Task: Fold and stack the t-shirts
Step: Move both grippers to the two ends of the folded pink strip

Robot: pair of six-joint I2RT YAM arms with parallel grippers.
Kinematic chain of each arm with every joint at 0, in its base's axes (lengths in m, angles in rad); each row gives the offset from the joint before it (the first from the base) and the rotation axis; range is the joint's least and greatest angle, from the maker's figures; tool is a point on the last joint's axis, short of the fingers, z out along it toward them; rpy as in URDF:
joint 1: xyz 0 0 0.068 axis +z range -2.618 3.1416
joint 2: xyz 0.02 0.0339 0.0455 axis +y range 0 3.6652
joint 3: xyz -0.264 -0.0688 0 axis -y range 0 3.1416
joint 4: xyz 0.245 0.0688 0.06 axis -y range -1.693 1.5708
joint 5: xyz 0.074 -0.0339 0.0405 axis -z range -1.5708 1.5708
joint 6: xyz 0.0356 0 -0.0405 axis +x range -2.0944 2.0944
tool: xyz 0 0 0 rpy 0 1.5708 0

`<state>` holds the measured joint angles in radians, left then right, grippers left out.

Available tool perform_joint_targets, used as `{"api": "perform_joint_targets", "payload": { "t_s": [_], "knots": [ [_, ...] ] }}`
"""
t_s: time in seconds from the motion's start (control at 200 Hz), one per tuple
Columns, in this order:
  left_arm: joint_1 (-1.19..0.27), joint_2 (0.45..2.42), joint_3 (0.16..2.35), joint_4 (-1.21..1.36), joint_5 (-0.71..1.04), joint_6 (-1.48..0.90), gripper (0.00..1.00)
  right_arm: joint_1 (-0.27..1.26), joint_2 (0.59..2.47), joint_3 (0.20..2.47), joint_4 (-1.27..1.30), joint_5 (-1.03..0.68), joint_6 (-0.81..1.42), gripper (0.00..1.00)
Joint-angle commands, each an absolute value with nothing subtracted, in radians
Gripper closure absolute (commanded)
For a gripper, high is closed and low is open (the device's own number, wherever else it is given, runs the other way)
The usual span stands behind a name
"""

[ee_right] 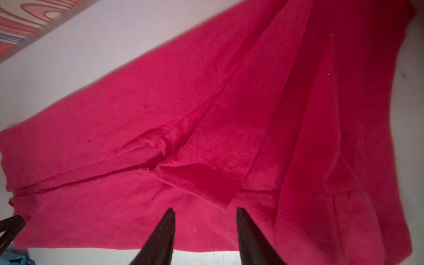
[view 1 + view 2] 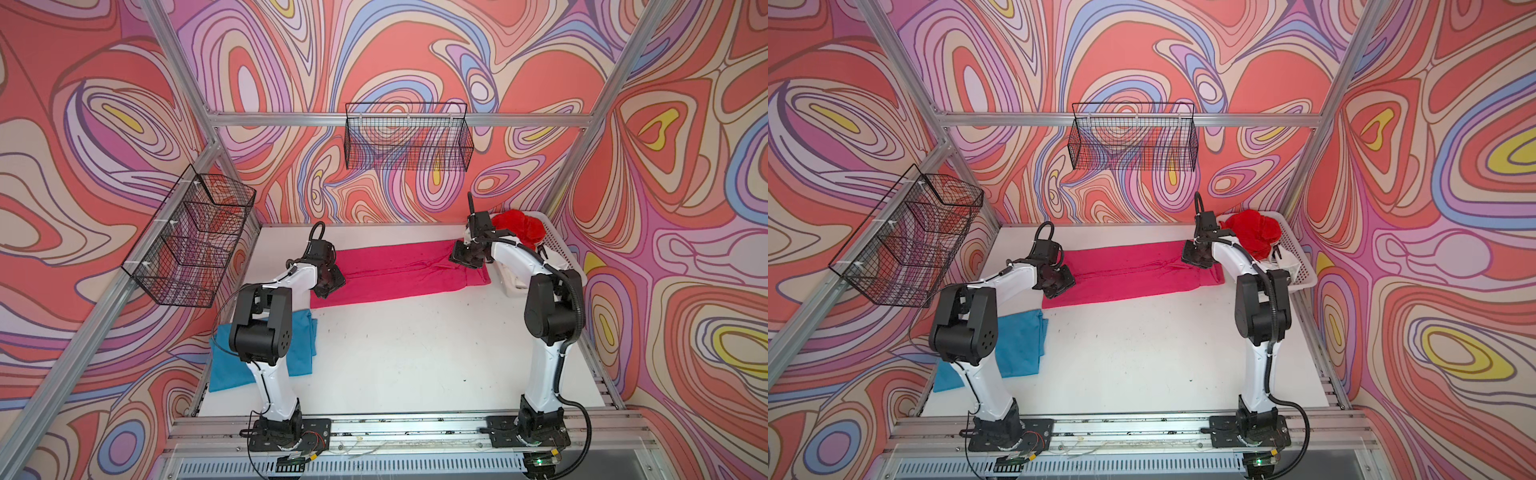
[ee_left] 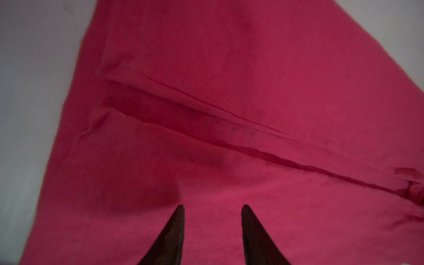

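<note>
The magenta-pink t-shirt (image 2: 399, 270) lies as a long folded band across the far part of the white table, seen in both top views. My left gripper (image 2: 327, 286) hovers over its left end, open, with only pink cloth (image 3: 229, 91) below the fingers (image 3: 176, 229). My right gripper (image 2: 463, 257) is over the right end, also open and holding nothing (image 1: 205, 210); a folded sleeve and creases (image 1: 183, 103) lie ahead of it. The teal-blue t-shirt (image 2: 303, 345) lies folded at the near left, partly behind the left arm. A bright red t-shirt (image 2: 519, 228) is bunched in the basket.
A white plastic basket (image 2: 557, 245) stands at the far right corner behind the right arm. Black wire baskets hang on the left wall (image 2: 191, 237) and on the back wall (image 2: 409, 137). Bare table (image 2: 415, 353) spreads between the two arms.
</note>
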<state>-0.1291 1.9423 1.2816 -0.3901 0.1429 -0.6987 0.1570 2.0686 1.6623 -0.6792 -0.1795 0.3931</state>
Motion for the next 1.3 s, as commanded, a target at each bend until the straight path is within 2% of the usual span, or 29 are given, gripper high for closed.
{"api": "perform_joint_targets", "payload": {
  "t_s": [0.0,0.315,0.491,0.972,1.172,1.297],
  "knots": [
    [-0.117,2.010,1.356,-0.482,0.147,-0.669,0.59,0.146,2.078,1.616,-0.663,-0.161,0.360,0.54],
    [-0.038,2.092,1.415,-0.619,0.129,-0.584,0.68,0.155,2.147,1.626,-0.688,-0.127,0.341,0.54],
    [0.009,2.126,1.444,-0.663,0.149,-0.549,0.78,0.195,2.143,1.621,-0.707,-0.153,0.352,0.54],
    [0.097,2.262,1.647,-0.758,0.122,-0.495,0.79,0.221,2.066,1.648,-0.788,-0.132,0.336,0.52],
    [0.147,2.267,1.652,-0.774,0.117,-0.473,0.79,0.219,2.004,1.622,-0.857,-0.016,0.309,0.51],
    [0.150,2.264,1.648,-0.768,0.121,-0.468,0.80,0.219,1.970,1.571,-0.853,-0.028,0.308,0.51]
  ]
}}
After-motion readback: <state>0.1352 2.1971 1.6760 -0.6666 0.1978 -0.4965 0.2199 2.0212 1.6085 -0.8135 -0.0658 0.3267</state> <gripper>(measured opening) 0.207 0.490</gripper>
